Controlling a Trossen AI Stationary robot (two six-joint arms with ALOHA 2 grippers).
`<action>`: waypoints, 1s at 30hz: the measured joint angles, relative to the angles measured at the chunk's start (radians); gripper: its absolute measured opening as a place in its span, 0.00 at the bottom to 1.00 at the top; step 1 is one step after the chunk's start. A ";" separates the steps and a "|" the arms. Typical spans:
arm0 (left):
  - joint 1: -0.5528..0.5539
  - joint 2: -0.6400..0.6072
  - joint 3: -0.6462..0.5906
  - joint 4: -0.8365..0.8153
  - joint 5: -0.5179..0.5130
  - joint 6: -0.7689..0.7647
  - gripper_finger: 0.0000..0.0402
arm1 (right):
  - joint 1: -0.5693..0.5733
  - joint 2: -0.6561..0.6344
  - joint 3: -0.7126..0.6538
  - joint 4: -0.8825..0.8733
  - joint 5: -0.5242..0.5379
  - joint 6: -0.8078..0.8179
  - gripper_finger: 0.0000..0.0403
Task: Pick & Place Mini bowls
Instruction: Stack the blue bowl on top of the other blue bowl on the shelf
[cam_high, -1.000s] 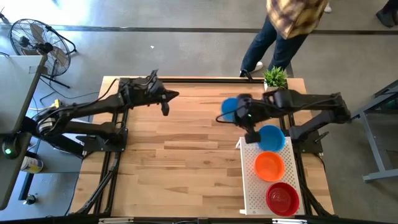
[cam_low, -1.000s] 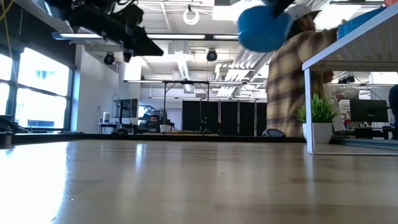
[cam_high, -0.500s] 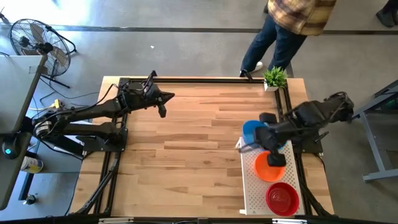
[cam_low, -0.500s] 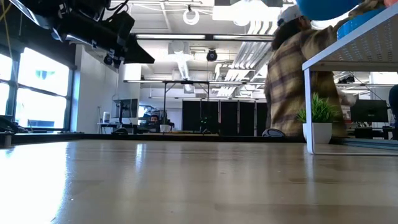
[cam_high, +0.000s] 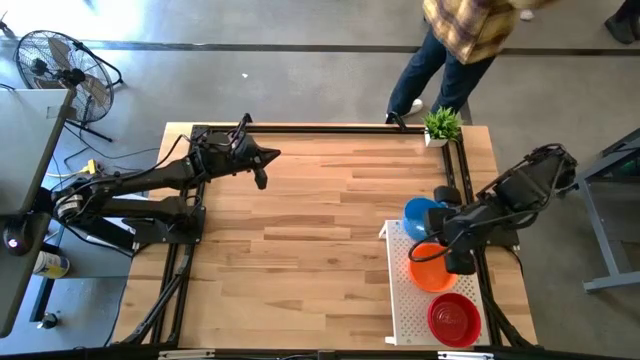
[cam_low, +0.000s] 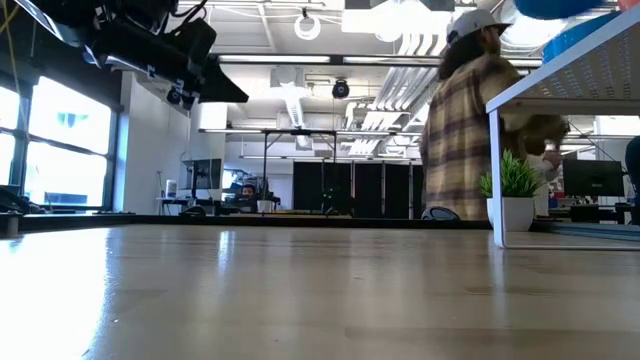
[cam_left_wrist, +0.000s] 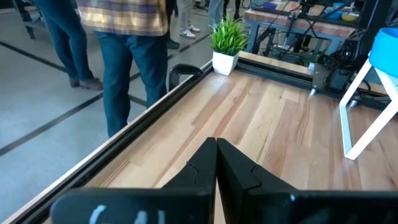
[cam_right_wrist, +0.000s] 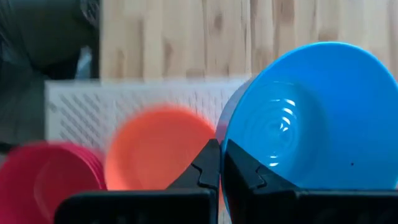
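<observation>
Blue mini bowl (cam_right_wrist: 311, 112) being carried over the white perforated tray (cam_high: 405, 300), pinched at its rim by the right gripper (cam_right_wrist: 219, 163).

The bowl is looking like thin, glossy, stiff plastic: light, and probably slippery, so the rim is the sensible hold and the closed fingers are clamping it there. Being round, it has no long axis; it is hanging tilted, its hollow turned toward the wrist camera. It is hovering over the tray's far end, above a second blue bowl (cam_high: 418, 212); an orange bowl (cam_high: 430, 270) is sitting mid-tray and a red bowl (cam_high: 453, 318) at the near end. The left gripper (cam_left_wrist: 216, 163) is waiting with its fingers pressed together, empty, well apart from the tray above the tabletop (cam_high: 300, 230), near its far-left corner.
</observation>
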 joint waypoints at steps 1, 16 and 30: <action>0.000 0.000 0.000 -0.002 0.000 0.000 0.00 | -0.001 -0.016 -0.037 -0.002 -0.020 0.013 0.00; 0.000 0.000 0.000 -0.007 0.000 -0.019 0.00 | -0.005 -0.139 -0.274 -0.004 -0.059 0.063 0.00; 0.000 0.001 0.000 -0.019 0.000 -0.019 0.00 | -0.005 -0.075 -0.274 -0.004 -0.063 0.062 0.06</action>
